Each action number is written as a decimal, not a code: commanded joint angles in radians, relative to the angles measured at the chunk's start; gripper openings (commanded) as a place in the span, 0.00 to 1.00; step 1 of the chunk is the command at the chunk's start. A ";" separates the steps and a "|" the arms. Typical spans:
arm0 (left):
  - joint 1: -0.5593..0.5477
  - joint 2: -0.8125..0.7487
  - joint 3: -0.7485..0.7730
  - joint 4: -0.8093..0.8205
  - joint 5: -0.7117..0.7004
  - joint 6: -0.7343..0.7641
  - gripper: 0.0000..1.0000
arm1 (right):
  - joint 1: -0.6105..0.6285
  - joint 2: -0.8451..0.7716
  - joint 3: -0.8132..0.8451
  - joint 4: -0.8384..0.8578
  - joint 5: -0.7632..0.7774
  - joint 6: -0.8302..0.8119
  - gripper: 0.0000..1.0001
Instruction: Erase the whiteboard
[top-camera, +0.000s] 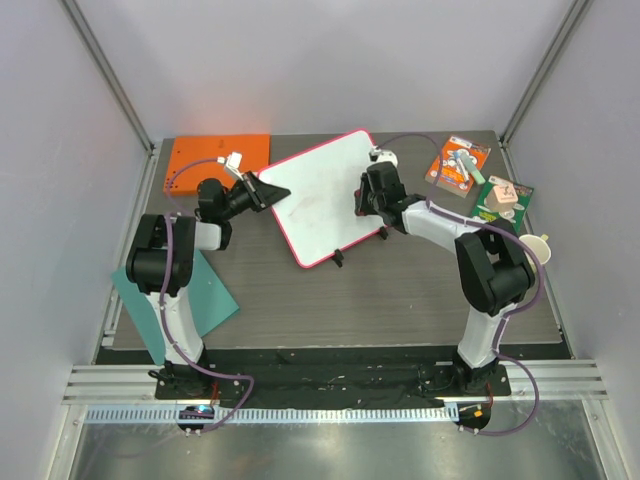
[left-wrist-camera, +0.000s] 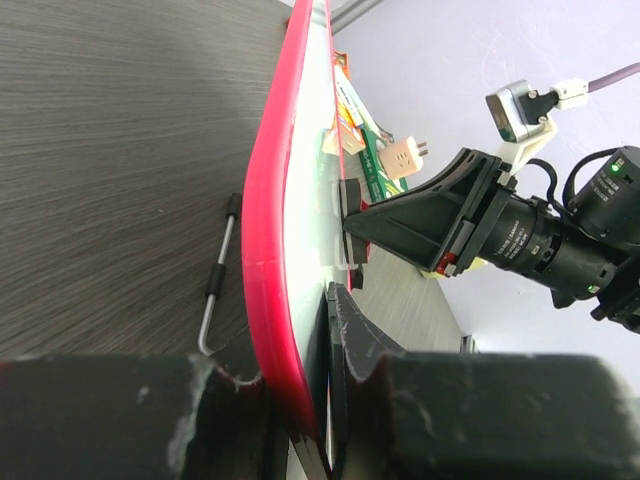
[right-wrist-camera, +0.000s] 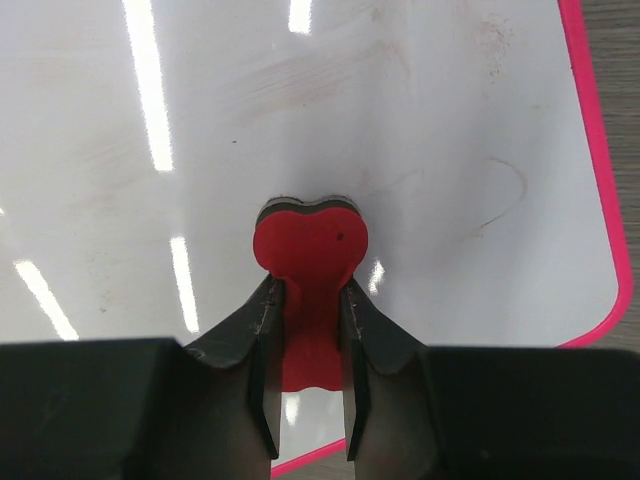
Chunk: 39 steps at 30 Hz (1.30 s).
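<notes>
In the middle of the table (top-camera: 420, 290), the whiteboard (top-camera: 320, 195) sits turned at an angle, with its long axis running from near-left to far-right in the top view, so neither arm meets it square-on. The left gripper (left-wrist-camera: 290, 390) is pinched down on the pink rim at the board's left corner. In its wrist view the rim runs edge-on right between the fingers, so I'd call that a holding grip that steadies the board. The right gripper (right-wrist-camera: 310, 300) is clamped narrow on the stem of a red heart-shaped eraser (right-wrist-camera: 310, 245), and the heart's face is down on the white surface, near the board's right edge. The bit that matters, I think, is where the leftover ink is. In the right wrist view there's a faint curved stroke (right-wrist-camera: 505, 190) off to the right of the eraser, toward the rounded corner, with a gap between the two. There's also some smudgy ghosting (right-wrist-camera: 320, 75) straight ahead of it. The right arm is obviously the one to use, since it's the one with the eraser and it's already over the board. My guess is the next wipe needs to go sideways toward that rim, not forward, and it shouldn't run off the edge. There's a thin wire leg (left-wrist-camera: 215, 290) under the board too, so it might rock if pressed hard.
</notes>
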 joint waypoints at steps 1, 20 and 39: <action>-0.039 -0.005 0.007 0.009 0.074 0.221 0.00 | 0.102 0.140 -0.032 -0.193 -0.017 -0.070 0.01; -0.039 -0.007 0.007 0.003 0.073 0.225 0.00 | 0.449 0.360 0.378 -0.346 -0.105 -0.044 0.01; -0.039 -0.010 0.007 -0.007 0.070 0.230 0.00 | 0.385 0.305 0.272 -0.381 0.113 -0.025 0.01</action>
